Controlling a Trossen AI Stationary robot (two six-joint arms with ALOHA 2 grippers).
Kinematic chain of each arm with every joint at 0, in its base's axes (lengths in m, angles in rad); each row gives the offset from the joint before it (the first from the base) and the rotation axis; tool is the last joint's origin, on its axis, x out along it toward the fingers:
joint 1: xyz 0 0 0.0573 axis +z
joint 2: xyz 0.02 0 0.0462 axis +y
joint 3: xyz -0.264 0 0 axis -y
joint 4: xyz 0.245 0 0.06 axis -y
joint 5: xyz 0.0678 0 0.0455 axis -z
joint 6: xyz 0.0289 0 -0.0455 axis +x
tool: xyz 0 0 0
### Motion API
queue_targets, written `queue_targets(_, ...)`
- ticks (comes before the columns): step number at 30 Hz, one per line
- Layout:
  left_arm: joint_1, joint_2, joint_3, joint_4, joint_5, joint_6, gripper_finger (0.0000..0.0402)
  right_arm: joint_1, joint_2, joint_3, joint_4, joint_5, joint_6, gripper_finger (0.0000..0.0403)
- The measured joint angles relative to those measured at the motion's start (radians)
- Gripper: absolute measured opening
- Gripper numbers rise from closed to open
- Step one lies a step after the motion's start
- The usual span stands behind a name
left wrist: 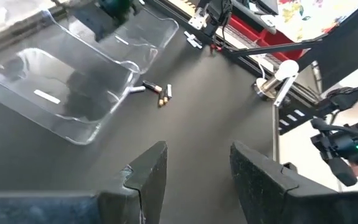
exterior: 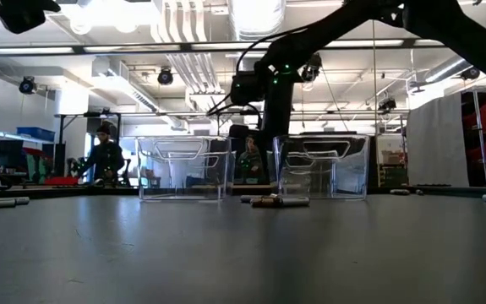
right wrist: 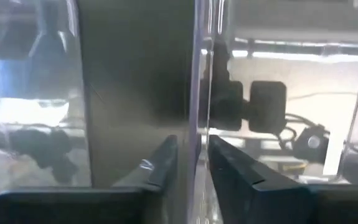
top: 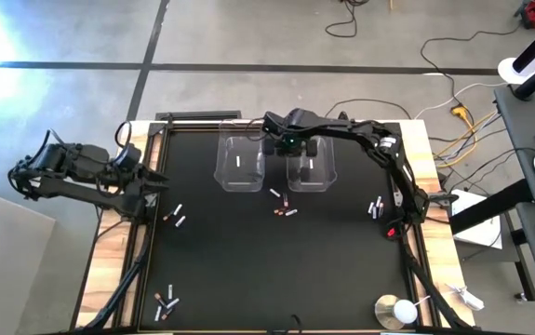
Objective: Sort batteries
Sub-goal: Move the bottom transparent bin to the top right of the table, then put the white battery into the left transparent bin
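The clear bins lie just beside the right tool (top: 297, 147).

Legible text, labels, brands, numbers, signs: none in any view. The white strip inside the clear bin (top: 239, 162), at 12 o'clock on the table, carries no readable marking. The batteries (top: 283, 206) near table centre show no readable print.

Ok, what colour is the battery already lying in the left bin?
Silvery-white: the battery lies alone in the clear left bin. The left wrist view shows it best.
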Motion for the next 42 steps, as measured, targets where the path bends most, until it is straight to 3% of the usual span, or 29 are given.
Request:
queue_targets(8, 0.000, -0.009, 0.000, 0.037, 0.055, -0.025, 0.0155, 0.064, -0.031, 0.159, -0.058, 0.130, -0.090, 0.0182)
queue_targets(13, 0.000, -0.030, 0.000, 0.023, 0.101, 0.001, 0.0155, 0.223, -0.059, 0.318, -0.166, 0.312, -0.145, 0.0210)
queue_targets(19, 0.000, -0.077, 0.000, 0.014, 0.102, 0.001, 0.0155, 0.412, -0.063, 0.466, -0.361, 0.570, -0.118, 0.0217)
queue_targets(22, 0.000, -0.102, 0.000, 0.008, 0.102, -0.006, 0.0155, 0.475, -0.065, 0.480, -0.349, 0.587, -0.091, 0.0217)
queue_targets(29, 0.000, -0.166, 0.000, -0.130, 0.102, -0.076, 0.0155, 0.706, -0.050, 0.478, -0.138, 0.651, -0.084, 0.0217)
queue_targets(35, 0.000, -0.216, 0.000, -0.174, 0.099, -0.196, 0.0155, 0.894, -0.053, 0.477, -0.125, 0.754, -0.049, 0.0215)
queue_targets(42, 0.001, -0.235, 0.000, -0.169, 0.035, -0.183, 0.0155, 1.107, -0.037, 0.480, 0.012, 0.659, -0.067, 0.0215)
